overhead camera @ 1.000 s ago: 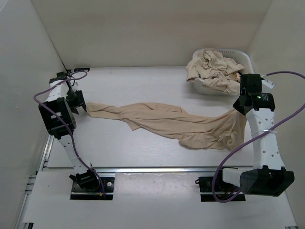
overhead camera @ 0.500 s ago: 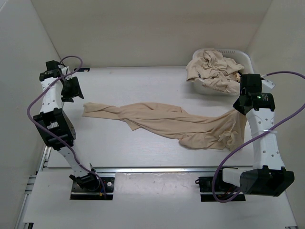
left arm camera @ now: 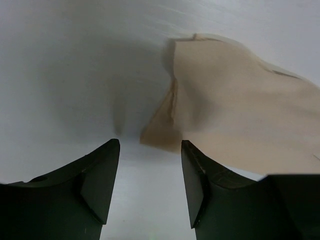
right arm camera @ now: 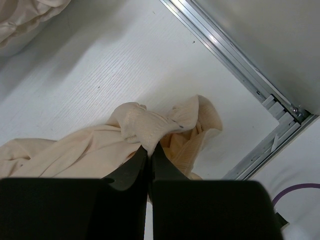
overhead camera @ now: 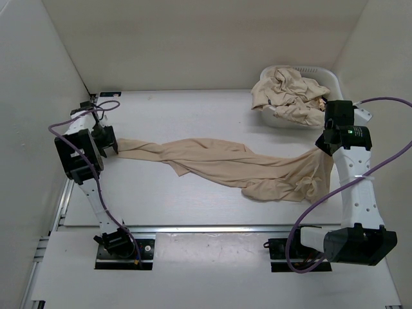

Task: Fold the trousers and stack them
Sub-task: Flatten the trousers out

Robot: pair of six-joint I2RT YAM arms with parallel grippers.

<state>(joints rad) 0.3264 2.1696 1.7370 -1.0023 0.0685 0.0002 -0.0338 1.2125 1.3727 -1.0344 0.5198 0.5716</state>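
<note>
progress: early. one pair of trousers [overhead camera: 225,164] lies stretched left to right across the desk [overhead camera: 193,112], unfolded, the legs twisted over one another in the middle and the waist end bunched up at the right. no fold is made and no stack is started anywhere in view. more tan cloth is heaped in the white basket [overhead camera: 325,76] at the far right corner, so by my reading further pairs wait their turn.

right gripper [right arm camera: 149,150]: clenched on a puckered bunch of the trousers at their right end, the cloth gathered between the closed fingers and lifted a little off the desk.

left gripper [left arm camera: 150,150]: jaws apart, grasping nothing. it sits low at the left end of the trousers, with the cuff corner just ahead of the gap between the fingers; no cloth is inside the gap yet.

left to do, as judged: take the left end, pull the pair flat, fold it, set it down as the base of the stack, then repeat for the basket's contents.

view differences:
- top view gives the whole layout: both arms, full length of the pair, the basket. it does not show either set of fingers clearly; the arm bodies cover them.
- left wrist view alone shows the open jaws and the cuff edge between them, slightly folded under.
- right wrist view alone shows the pinch on the fabric, plus the metal rail [right arm camera: 240,55] at the desk's edge.
</note>
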